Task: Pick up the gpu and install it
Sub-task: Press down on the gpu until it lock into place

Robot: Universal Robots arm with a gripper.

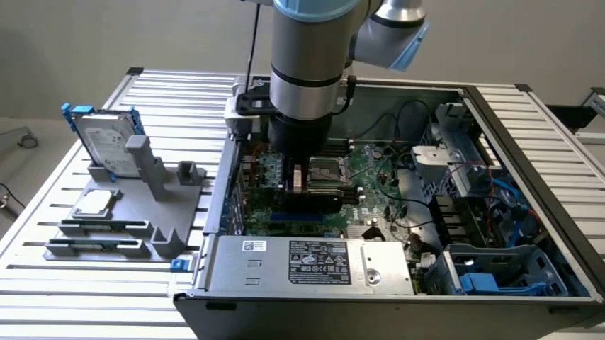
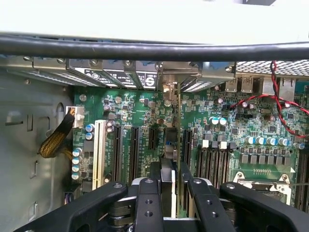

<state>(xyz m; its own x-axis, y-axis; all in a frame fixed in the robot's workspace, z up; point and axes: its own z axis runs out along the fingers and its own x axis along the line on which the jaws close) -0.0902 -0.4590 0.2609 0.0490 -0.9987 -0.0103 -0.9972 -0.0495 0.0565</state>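
My gripper (image 1: 300,185) reaches down into the open computer case (image 1: 529,177), over the green motherboard (image 1: 378,177). It is shut on the gpu (image 2: 167,191), a thin black card seen edge-on between the two black fingers (image 2: 155,170). The card stands upright among the long black expansion slots (image 2: 134,150). Its silver end bracket (image 2: 169,91) is at the case's rear slot openings. The card's lower edge is hidden, so I cannot tell whether it is seated in a slot. In the exterior view the gpu (image 1: 295,180) shows as a wide dark card under the wrist.
On the exterior view's left, a grey parts stand (image 1: 142,212) carries a blue-framed hard drive (image 1: 104,138), a square CPU chip (image 1: 95,203) and memory sticks (image 1: 99,228). The power supply (image 1: 312,262) lies along the case's near edge. The CPU socket (image 1: 326,170) and red wires (image 2: 270,96) lie near the gripper.
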